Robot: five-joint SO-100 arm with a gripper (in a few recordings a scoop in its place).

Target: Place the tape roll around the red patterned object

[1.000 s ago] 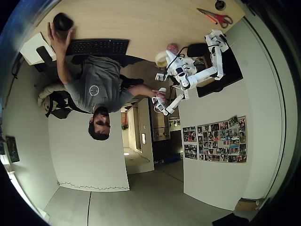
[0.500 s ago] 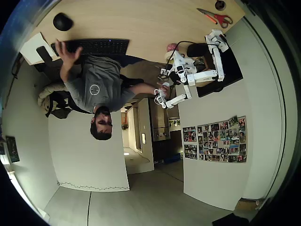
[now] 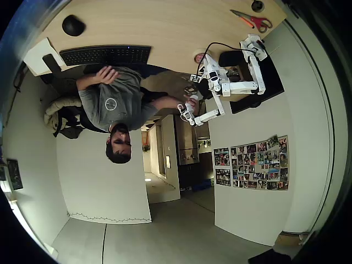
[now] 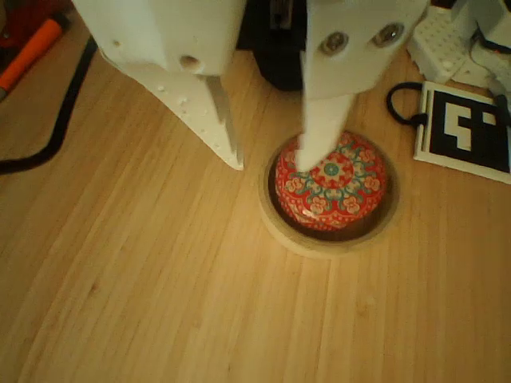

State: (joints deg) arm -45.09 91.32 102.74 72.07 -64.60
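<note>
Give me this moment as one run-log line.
tape roll: flat on table, ringed around red patterned object | gripper: open, above ring, one finger tip over object | placement: looks done

No readable text, black-and-white marker tag [image 4: 467,132] carries only blocks

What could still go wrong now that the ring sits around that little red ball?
The tool is open, but one finger seems to rest over the red patterned object, inside the tape roll. Lifting away at a slant might snag the ring and drag it off, or nudge the ball. In the wrist view the ball sits roughly centred, filling most of the ring's opening, so a small knock could tip the ring onto it.
</note>
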